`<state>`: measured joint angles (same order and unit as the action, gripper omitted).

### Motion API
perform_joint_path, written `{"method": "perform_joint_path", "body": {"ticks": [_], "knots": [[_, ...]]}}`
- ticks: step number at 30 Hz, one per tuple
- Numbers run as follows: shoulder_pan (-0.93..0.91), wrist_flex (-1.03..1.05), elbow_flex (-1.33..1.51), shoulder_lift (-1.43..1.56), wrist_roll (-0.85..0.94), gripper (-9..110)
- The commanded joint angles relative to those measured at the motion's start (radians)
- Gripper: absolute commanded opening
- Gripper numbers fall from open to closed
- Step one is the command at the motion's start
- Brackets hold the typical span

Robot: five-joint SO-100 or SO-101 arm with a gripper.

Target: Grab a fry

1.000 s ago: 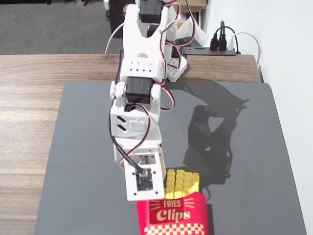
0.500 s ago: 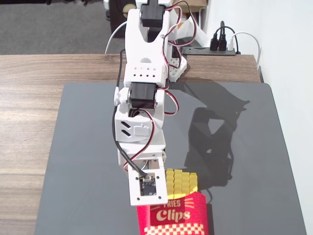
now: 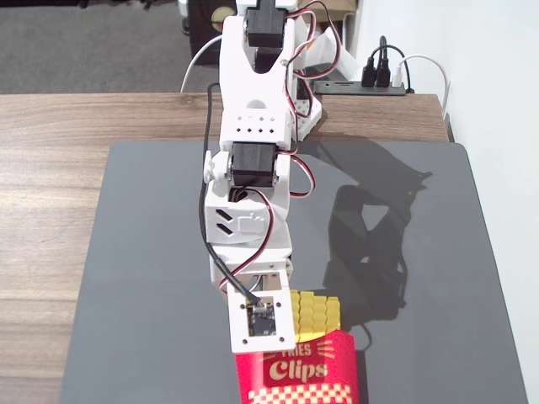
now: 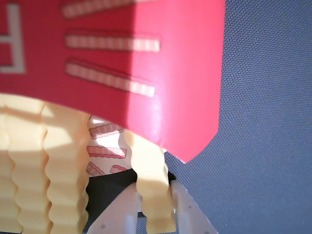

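In the wrist view my gripper [image 4: 154,194] has its two white fingers [image 4: 123,210] pressed against both sides of one pale-yellow crinkle-cut fry [image 4: 150,170]. That fry sticks out of the mouth of the red carton [image 4: 170,73], at its right side. Several more fries [image 4: 48,170] lie side by side to the left, still in the carton. In the fixed view my arm reaches down over the red "Fries Clips" carton [image 3: 299,374] at the mat's front edge. Yellow fries [image 3: 317,313] show at the carton's top. My jaws are hidden there under the wrist camera board [image 3: 263,318].
The carton lies on a dark grey mat [image 3: 421,252] on a wooden table [image 3: 50,168]. A power strip with cables [image 3: 370,82] sits behind the table at the back right. The table's right edge [image 3: 448,109] is close to the mat.
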<state>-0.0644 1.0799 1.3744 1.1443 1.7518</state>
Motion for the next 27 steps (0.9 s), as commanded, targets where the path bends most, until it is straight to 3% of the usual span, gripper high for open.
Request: {"method": "perform_joint_path", "body": {"ticks": [1,11,27], "knots": [[0.006,0.012,0.035,0.101,-0.008,1],[-0.005,-0.066,0.371,0.379,-0.015,1],[0.026,-0.075,0.887,0.867,-0.178,1]]}}
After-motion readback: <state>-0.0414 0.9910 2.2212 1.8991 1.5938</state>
